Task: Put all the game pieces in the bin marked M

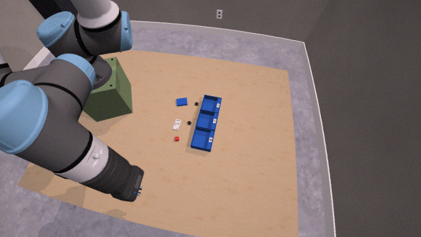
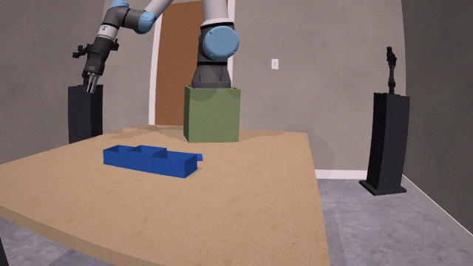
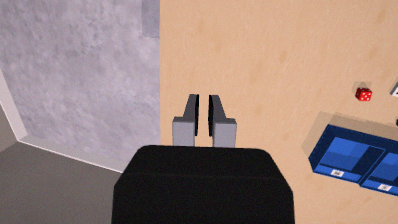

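A red die lies on the table left of a row of three blue bins. Two small black round pieces lie close to the bins' left side. A white card and a flat blue piece lie a little further left. Each bin carries a small label that is too small to read. My gripper hangs high over the table's edge, far from the pieces. Its fingers are nearly together with nothing between them.
The arm's green pedestal stands at the back of the table. Two tall black stands stand on the floor off the table's sides. The table edge runs right under the gripper.
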You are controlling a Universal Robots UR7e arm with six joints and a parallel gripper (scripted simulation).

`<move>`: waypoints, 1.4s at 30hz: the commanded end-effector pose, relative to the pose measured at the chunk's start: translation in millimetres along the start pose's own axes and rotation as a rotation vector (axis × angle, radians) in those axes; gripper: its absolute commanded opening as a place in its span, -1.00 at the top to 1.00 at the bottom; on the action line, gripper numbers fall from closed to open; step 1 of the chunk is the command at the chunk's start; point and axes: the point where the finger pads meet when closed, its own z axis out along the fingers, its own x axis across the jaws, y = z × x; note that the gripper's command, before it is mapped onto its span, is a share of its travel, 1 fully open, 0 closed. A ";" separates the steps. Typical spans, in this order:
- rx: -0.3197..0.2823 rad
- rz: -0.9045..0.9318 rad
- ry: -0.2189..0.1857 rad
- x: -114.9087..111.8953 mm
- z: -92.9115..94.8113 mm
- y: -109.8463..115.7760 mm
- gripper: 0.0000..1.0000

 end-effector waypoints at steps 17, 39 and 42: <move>0.029 0.032 0.081 91.7 -9.8 52.1 0.39; 0.099 0.065 0.161 182.0 -26.4 78.3 0.39; 0.099 0.065 0.161 202.9 -31.1 81.8 0.39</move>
